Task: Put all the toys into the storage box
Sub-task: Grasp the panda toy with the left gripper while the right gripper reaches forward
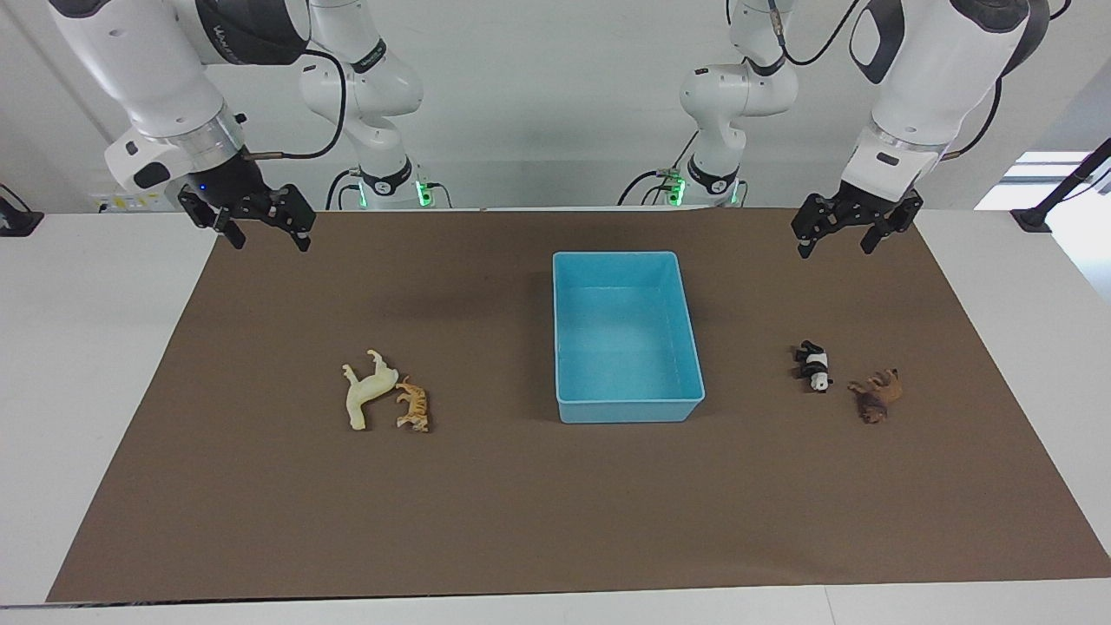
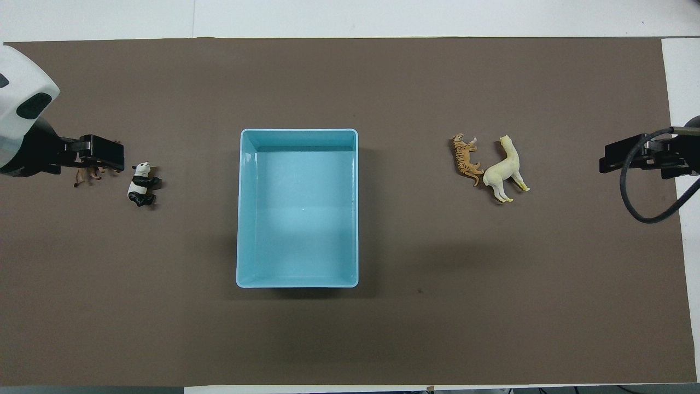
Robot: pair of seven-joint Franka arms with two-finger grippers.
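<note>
Left hand (image 1: 835, 227) raised with fingers apart over the brown mat at the left arm's end of the table (image 1: 104, 365); right hand (image 1: 263, 222) likewise spread, raised at the right arm's end. Nothing held. Best started by lowering onto the black-and-white plastic panda (image 1: 814, 365), closing across its narrow body. Beside it, the brown lion-like figurine (image 1: 877, 395); cream plastic alpaca (image 1: 368, 395) touching orange striped tiger (image 1: 413, 404); light blue rectangular plastic tub (image 1: 627, 406) empty at centre. Lion plain in facing view, mostly hidden under the left hand overhead.
</note>
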